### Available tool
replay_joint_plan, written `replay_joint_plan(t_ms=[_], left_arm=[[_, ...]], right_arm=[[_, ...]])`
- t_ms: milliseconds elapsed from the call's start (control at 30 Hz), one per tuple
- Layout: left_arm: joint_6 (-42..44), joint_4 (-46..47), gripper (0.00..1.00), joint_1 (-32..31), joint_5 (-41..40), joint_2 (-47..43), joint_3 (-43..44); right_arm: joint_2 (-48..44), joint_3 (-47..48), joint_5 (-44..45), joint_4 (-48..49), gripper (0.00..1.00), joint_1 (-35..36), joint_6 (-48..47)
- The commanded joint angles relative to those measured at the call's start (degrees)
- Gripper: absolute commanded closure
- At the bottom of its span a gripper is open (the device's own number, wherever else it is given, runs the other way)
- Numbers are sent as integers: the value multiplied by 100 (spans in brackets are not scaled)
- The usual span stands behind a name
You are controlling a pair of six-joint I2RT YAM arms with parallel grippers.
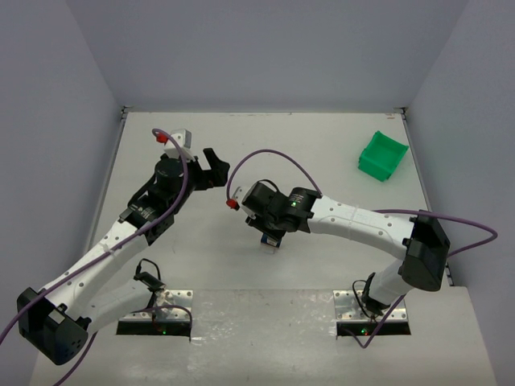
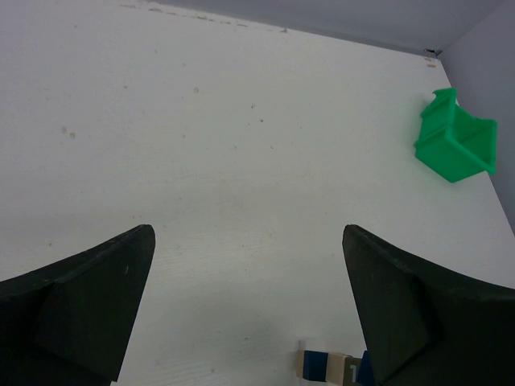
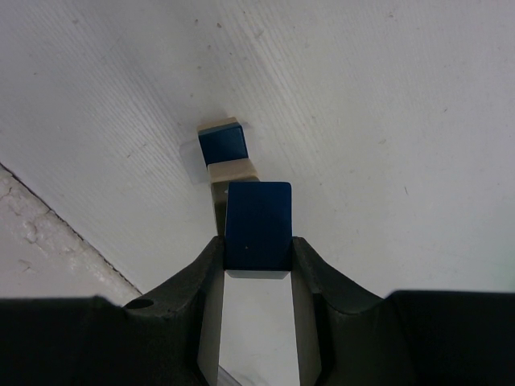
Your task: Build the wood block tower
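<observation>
Top external view: the white desk [image 1: 322,145] carries the wood block tower [image 1: 269,244], a small stack of beige and blue wooden pieces, near the centre toward the arm bases. The right gripper [image 1: 269,236] points down directly over it, and the wrist hides most of the stack. The left gripper [image 1: 213,167] stands well apart, up and to the left of the tower, and nothing is seen in it. A green plastic bin [image 1: 382,155] sits near the far right edge of the desk. Left wrist view: the left gripper [image 2: 248,233] is spread wide with only bare desk [image 2: 201,121] between its fingers. The tower [image 2: 318,366] shows at the bottom edge as beige and blue pieces, beside the right-hand finger. The bin [image 2: 455,141] lies at upper right. Right wrist view: the right gripper [image 3: 257,241] is clamped on a dark blue rectangular block [image 3: 257,223], one finger against each side. Just beyond this block stands the tower [image 3: 225,149], a small blue piece on beige pieces resting on the desk [image 3: 386,96]. Whether the held block touches the stack cannot be told.
</observation>
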Motion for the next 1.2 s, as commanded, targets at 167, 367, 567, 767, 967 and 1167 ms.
replay_joint_plan(t_ms=[167, 367, 567, 767, 967, 1167], left_arm=[[10, 278, 0, 81, 25, -137, -1], [8, 282, 0, 81, 23, -117, -1], [21, 287, 0, 89, 14, -105, 0], [13, 278, 0, 80, -38, -114, 8], [22, 278, 0, 81, -30, -140, -1], [22, 278, 0, 81, -21, -149, -1]], right_arm=[[-9, -17, -51, 206, 77, 7, 12], [68, 7, -50, 206, 77, 7, 25], [81, -6, -75, 206, 77, 7, 20], [63, -42, -83, 234, 76, 7, -50], [-16, -172, -224, 375, 74, 7, -268], [-147, -254, -206, 548, 73, 7, -361]])
